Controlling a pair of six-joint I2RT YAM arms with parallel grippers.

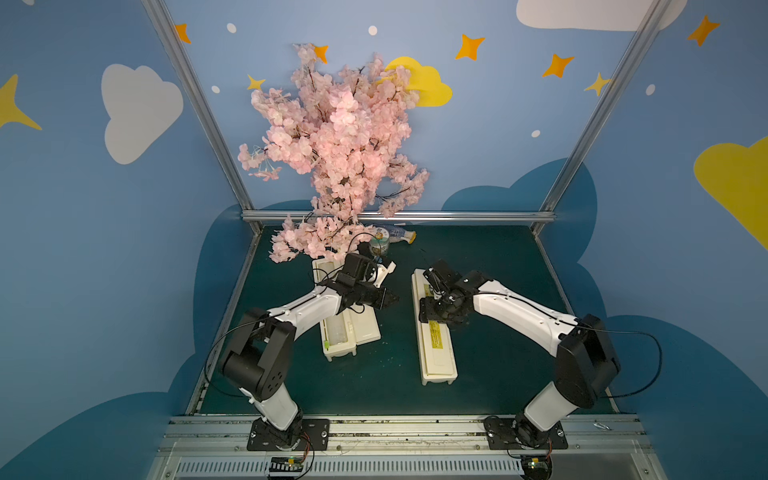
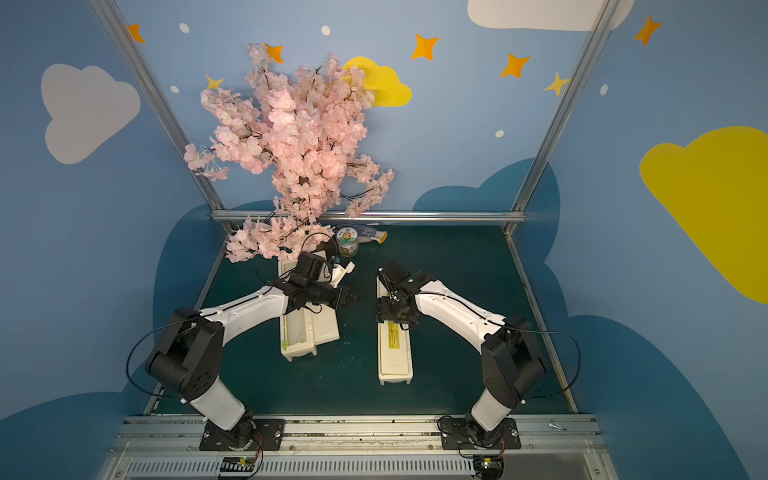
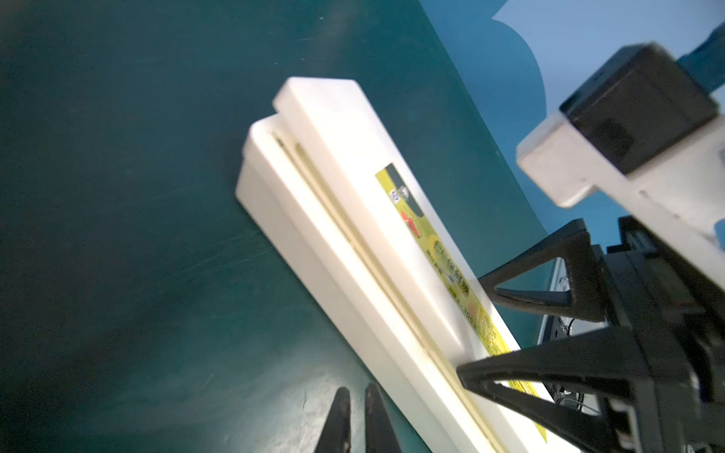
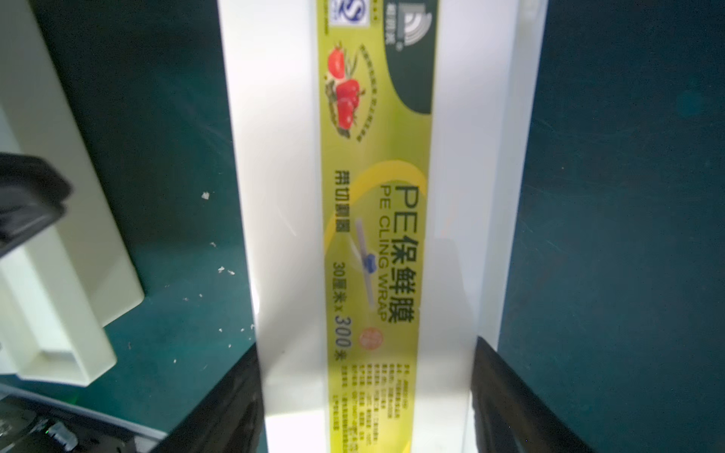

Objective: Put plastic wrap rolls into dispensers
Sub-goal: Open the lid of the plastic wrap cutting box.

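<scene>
Plainly, closed cream dispenser (image 1: 438, 365) bears yellow label (image 1: 435, 336).

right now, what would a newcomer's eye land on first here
The pink blossom tree at the back left of the table dominates both top views. In front lie two cream dispensers: the left dispenser open with a roll inside, the right dispenser closed, the right fingers either side of its yellow label.

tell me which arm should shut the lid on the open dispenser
Left, probably: the left end effector hangs shut beside the open dispenser, while the right end effector straddles the closed dispenser.
</scene>
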